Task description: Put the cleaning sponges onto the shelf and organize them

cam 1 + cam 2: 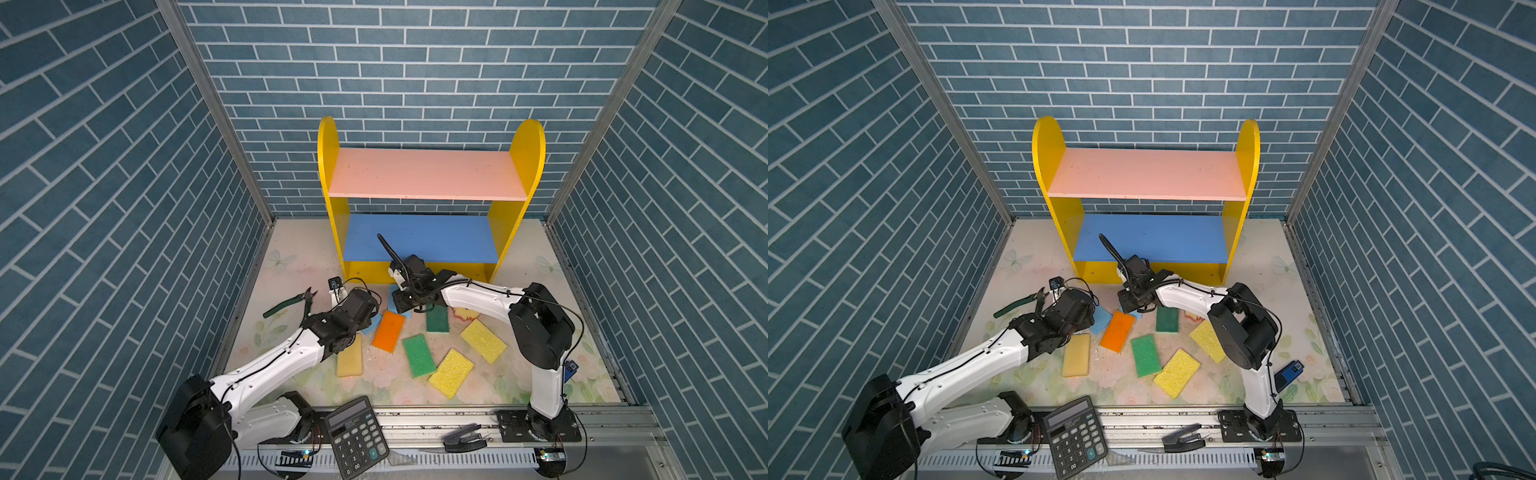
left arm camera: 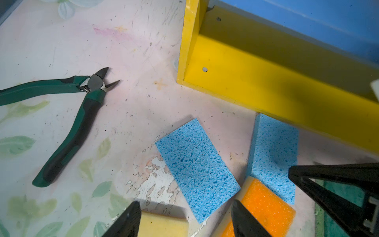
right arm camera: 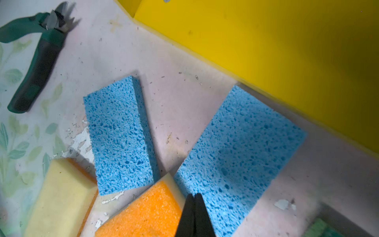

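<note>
Logging L to R, both top views. Green cutters (image 1: 291, 303) lie flat on the floral mat (image 1: 291, 262) at far L, handles spread.

L gripper (image 2: 185, 206) hovers just R of the cutters. Its fingers (image 2: 129, 219) are spread wide w/ nothing betw. them. Under it in the wrist view are the pale-yellow sponge (image 1: 349, 360) and blue sponge A (image 2: 196, 170), both flat on the mat.

Orange sponge (image 1: 388, 331) lies next, flat, its corner pointing betw. the two blue ones. Blue sponge B (image 3: 240, 151) lies just in front of the shelf (image 1: 428, 174), one corner at the yellow base; cannot tell if it touches.

R gripper (image 3: 194, 205) reaches across centre and is low over the seam betw. orange sponge and blue sponge B. Its fingers are pressed together, gripping nothing. Cannot tell if the tips touch the foam.

Further R are the green sponge (image 1: 437, 319), then the dark-green sponge (image 1: 419, 355), then the front yellow sponge (image 1: 451, 372) and the R yellow sponge (image 1: 483, 340). All four lie flat on the mat, the green one's corner meeting the front yellow one's edge.

Shelf stands at back centre against the brick wall, w/ every visible sponge on the mat in front of it. Calculator (image 1: 356, 436) sits tilted on the front rail, L of centre.
</note>
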Robot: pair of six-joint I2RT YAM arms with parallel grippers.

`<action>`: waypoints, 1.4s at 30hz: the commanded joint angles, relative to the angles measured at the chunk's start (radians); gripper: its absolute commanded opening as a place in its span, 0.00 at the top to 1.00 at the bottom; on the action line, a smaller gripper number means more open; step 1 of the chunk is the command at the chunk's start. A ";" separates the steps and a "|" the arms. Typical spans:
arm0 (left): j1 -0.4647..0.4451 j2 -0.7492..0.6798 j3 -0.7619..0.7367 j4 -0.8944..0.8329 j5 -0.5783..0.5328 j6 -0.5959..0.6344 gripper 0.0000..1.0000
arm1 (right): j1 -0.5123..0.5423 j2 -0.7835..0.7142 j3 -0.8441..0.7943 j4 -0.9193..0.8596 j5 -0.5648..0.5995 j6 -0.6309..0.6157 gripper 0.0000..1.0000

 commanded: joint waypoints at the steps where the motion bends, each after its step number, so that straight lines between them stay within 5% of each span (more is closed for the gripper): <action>1: 0.006 0.016 0.023 0.025 0.005 0.010 0.29 | 0.010 0.034 0.030 -0.052 -0.056 -0.005 0.95; 21: 0.009 0.002 -0.011 0.073 0.025 0.006 0.28 | 0.076 -0.127 -0.190 0.034 -0.148 0.085 0.95; 26: 0.007 0.052 -0.011 0.165 0.118 0.063 0.73 | -0.008 -0.208 -0.254 0.121 -0.137 0.245 0.90; 30: 0.008 0.093 -0.008 0.245 0.170 0.087 0.80 | -0.080 -0.199 -0.255 0.095 -0.101 0.381 0.89; 32: 0.008 0.111 -0.011 0.313 0.208 0.097 0.79 | -0.091 -0.186 -0.250 0.080 -0.070 0.415 0.87; 35: 0.009 0.147 -0.011 0.388 0.262 0.094 0.60 | -0.103 -0.164 -0.242 0.062 -0.043 0.457 0.79; 42: 0.007 0.298 -0.006 0.476 0.373 0.073 0.55 | -0.114 -0.110 -0.252 0.119 -0.059 0.501 0.72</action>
